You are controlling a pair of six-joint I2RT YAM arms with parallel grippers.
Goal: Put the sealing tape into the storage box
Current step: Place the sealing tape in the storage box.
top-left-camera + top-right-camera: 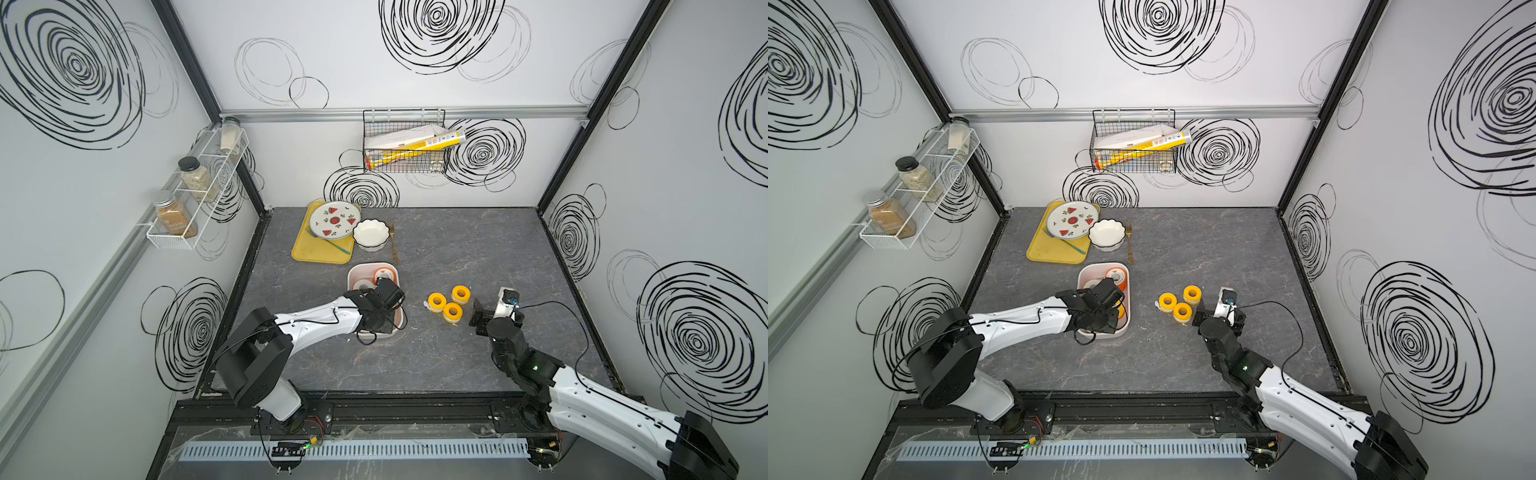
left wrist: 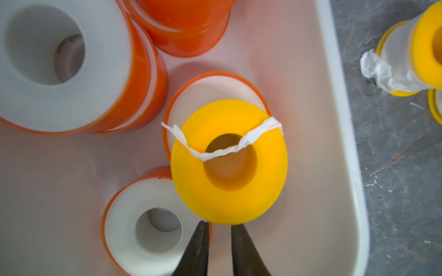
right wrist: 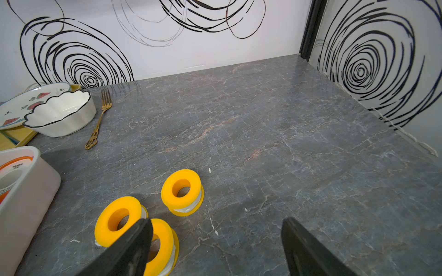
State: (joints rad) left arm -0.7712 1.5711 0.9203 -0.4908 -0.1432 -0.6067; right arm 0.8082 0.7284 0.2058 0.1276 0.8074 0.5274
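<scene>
The storage box (image 1: 353,272) is a white bin left of centre on the grey table, and my left arm reaches into it. In the left wrist view several orange sealing tape spools (image 2: 62,64) lie in the box. A yellow spool (image 2: 228,162) rests tilted on top of them, a loose strip of tape across its hole. My left gripper (image 2: 220,224) is shut, tips right at that spool's rim, nothing between them. Three yellow spools (image 1: 436,300) stand on the table right of the box. My right gripper (image 3: 216,222) is open beside them, one finger (image 3: 134,241) next to the nearest spool (image 3: 162,243).
At the back left a yellow tray (image 1: 303,249) carries a watermelon plate (image 1: 334,220), with a white fluted bowl (image 1: 371,235) and a gold fork (image 1: 393,245) beside it. A wire basket (image 1: 405,141) hangs on the back wall and a spice rack (image 1: 195,195) on the left wall.
</scene>
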